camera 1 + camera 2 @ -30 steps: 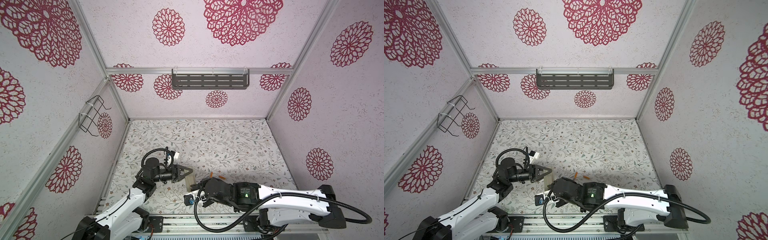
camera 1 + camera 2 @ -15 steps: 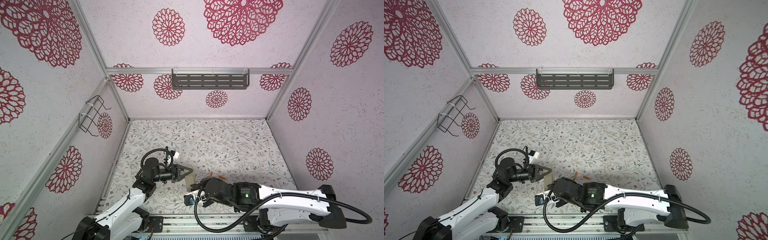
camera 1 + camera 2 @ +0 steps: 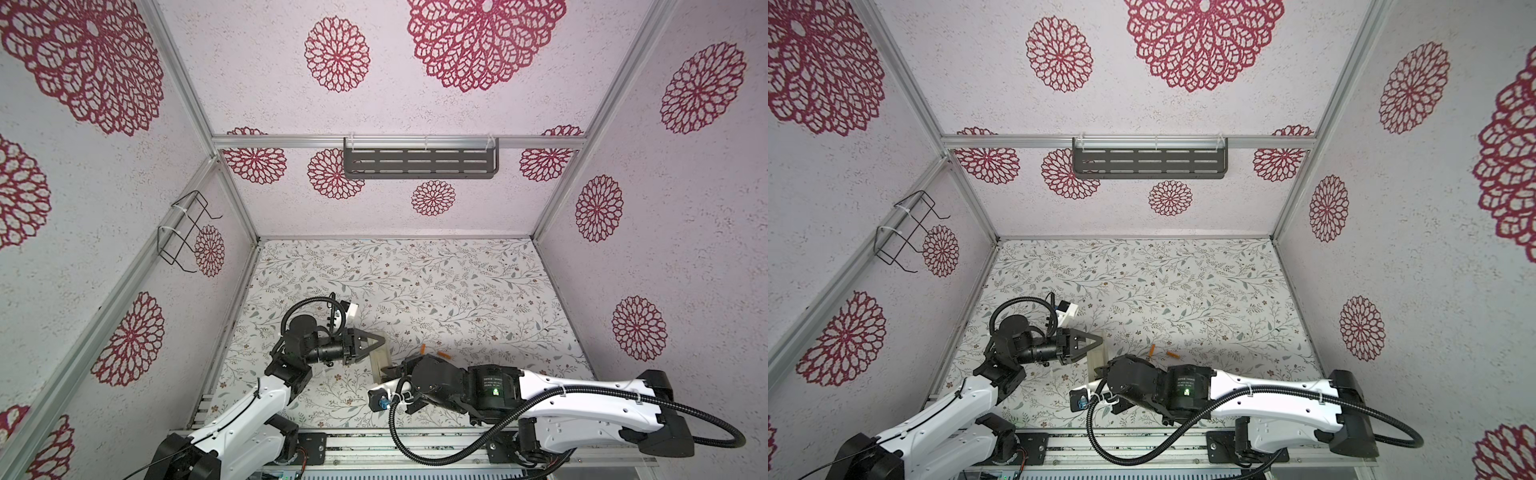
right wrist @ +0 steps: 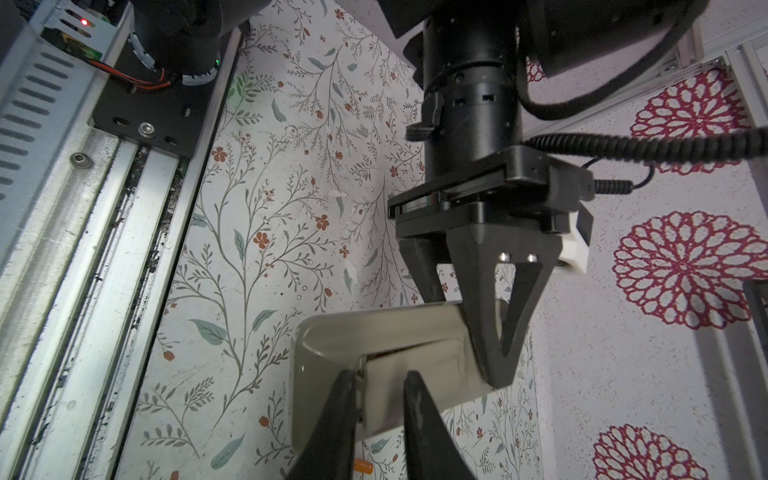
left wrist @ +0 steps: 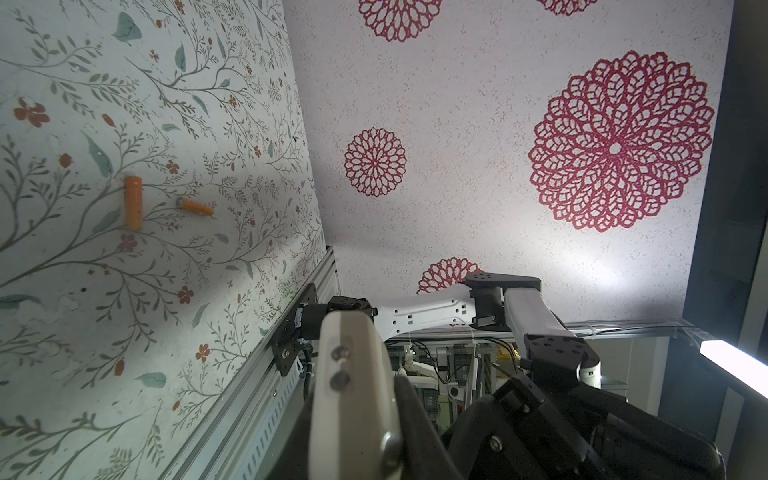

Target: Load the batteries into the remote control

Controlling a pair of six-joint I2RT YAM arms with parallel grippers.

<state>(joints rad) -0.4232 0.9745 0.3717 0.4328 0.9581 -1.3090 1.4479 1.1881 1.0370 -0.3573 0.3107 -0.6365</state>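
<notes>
Hanging over the near part of the flowered table (image 3: 457, 291), the left gripper (image 3: 379, 341) has its dark fingers (image 4: 505, 324) closed flat on one end of the remote control (image 4: 374, 332). The remote's plain beige back faces the right wrist camera, and its button side is turned away and out of sight. In both top views only a small pale strip of it shows between the two wrists. Just to the right, the right gripper (image 4: 379, 380) is almost wholly covered by its own black wrist in both top views. In the right wrist view its two fingers (image 4: 345, 415) stand a narrow gap apart, one at the edge of the cover piece (image 4: 436, 374) on the remote's back and one over its face. Whether they pinch the cover or only touch it cannot be told. A dark slit shows along the cover's edge. Farther right, the batteries (image 3: 423, 348) lie on the table, near each other but apart, and neither gripper touches them. In the right wrist view only one orange tip peeks out at the frame's edge.
</notes>
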